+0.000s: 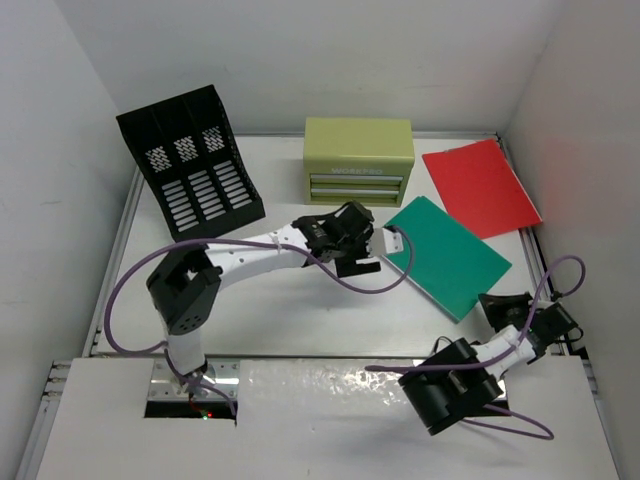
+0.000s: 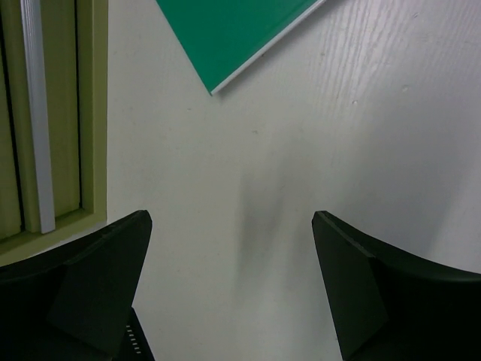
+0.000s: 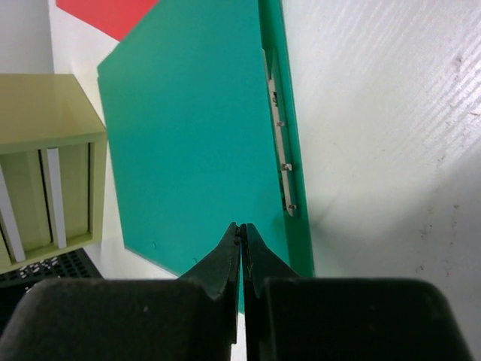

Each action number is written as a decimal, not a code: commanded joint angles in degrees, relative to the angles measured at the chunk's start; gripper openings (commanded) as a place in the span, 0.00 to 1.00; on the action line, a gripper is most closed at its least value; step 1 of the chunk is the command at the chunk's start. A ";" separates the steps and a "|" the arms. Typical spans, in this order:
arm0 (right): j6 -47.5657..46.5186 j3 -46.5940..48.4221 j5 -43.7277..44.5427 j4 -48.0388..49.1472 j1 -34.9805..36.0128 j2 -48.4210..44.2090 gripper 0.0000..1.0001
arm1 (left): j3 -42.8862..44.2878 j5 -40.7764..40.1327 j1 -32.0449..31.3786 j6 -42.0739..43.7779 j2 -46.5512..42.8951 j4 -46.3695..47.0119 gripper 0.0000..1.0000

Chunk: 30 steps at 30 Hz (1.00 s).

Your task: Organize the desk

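The desk (image 1: 300, 320) is a white tabletop between white walls. A green folder (image 1: 447, 255) lies flat right of centre, with a metal clip strip along one edge. My left gripper (image 1: 375, 248) hovers just left of the folder, open, with only bare desk between its fingers (image 2: 231, 216); the folder's corner (image 2: 233, 30) shows beyond them. My right gripper (image 1: 497, 300) is at the folder's near right edge, shut, its tips (image 3: 241, 226) pressed together over the green cover (image 3: 188, 143). Whether they pinch the cover does not show.
A red folder (image 1: 480, 185) lies at the back right, its corner tucked against the green one. An olive-green drawer chest (image 1: 358, 160) stands at the back centre. A black slotted file rack (image 1: 190, 165) stands at the back left.
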 commanded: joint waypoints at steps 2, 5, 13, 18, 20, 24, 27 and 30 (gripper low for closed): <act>2.78 2.02 -1.39 1.73 -0.10 -2.91 0.00 | -0.75 -5.81 -5.59 5.48 -1.40 10.06 0.88; 3.40 1.59 -0.43 0.85 -0.19 -4.14 0.17 | -3.14 -7.84 -6.58 9.81 -1.23 16.68 0.92; 3.93 5.26 1.07 -2.31 -0.10 -4.85 0.80 | 5.73 -4.95 -3.51 -0.82 6.94 10.62 0.92; 1.11 5.73 4.06 -9.09 -0.10 -5.37 0.83 | 12.39 -5.12 -1.84 -2.14 12.82 8.79 0.92; 2.96 1.42 2.04 -5.93 -0.02 -6.26 0.82 | 15.74 -3.99 0.09 -4.50 15.11 6.77 0.91; 0.15 0.71 1.86 -8.82 -0.10 -5.03 0.78 | 16.47 -0.91 2.47 -5.84 16.62 7.54 0.91; -0.29 0.53 2.30 -10.31 -0.02 -5.90 0.79 | 16.63 -1.08 2.74 -4.52 17.40 9.04 0.91; -1.52 -1.04 1.60 -10.67 -0.02 -5.73 0.79 | 16.29 -2.92 2.30 -2.59 18.55 12.54 0.91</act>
